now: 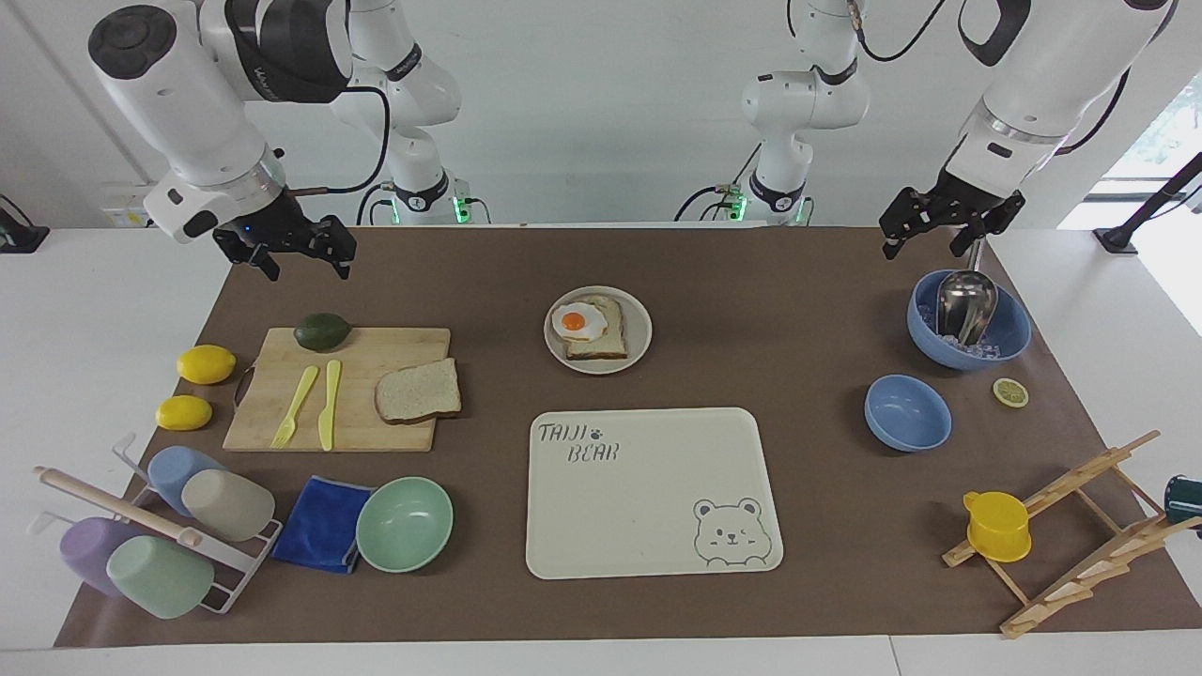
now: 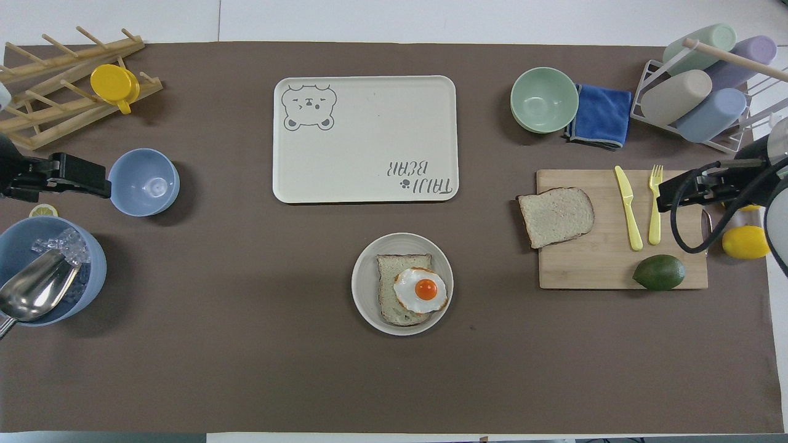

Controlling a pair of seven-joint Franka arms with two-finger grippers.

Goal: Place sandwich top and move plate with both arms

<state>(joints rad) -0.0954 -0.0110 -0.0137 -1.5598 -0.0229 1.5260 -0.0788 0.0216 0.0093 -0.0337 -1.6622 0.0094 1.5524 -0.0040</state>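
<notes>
The sandwich top point(image 1: 419, 391) point(image 2: 556, 216), a plain brown bread slice, lies on the wooden cutting board point(image 1: 376, 427) at the edge nearest the plate. The small round beige plate point(image 1: 640, 330) point(image 2: 364, 284) sits mid-table. It holds a bread slice topped with a fried egg point(image 1: 577, 322). My right gripper point(image 1: 306, 267) point(image 2: 668, 198) hangs open and empty over the board's end by the fork, well apart from the sandwich top. My left gripper point(image 1: 925, 246) point(image 2: 101, 183) hangs open and empty by the blue ice bowl point(image 1: 1009, 343).
A cream bear tray point(image 1: 648, 554) lies farther from the robots than the plate. An avocado point(image 1: 322, 330), a yellow fork and a knife rest on the board, with two lemons beside it. Also here: mint bowl point(image 1: 405, 524), blue cloth, cup rack, small blue bowl point(image 1: 907, 412), wooden rack with yellow cup.
</notes>
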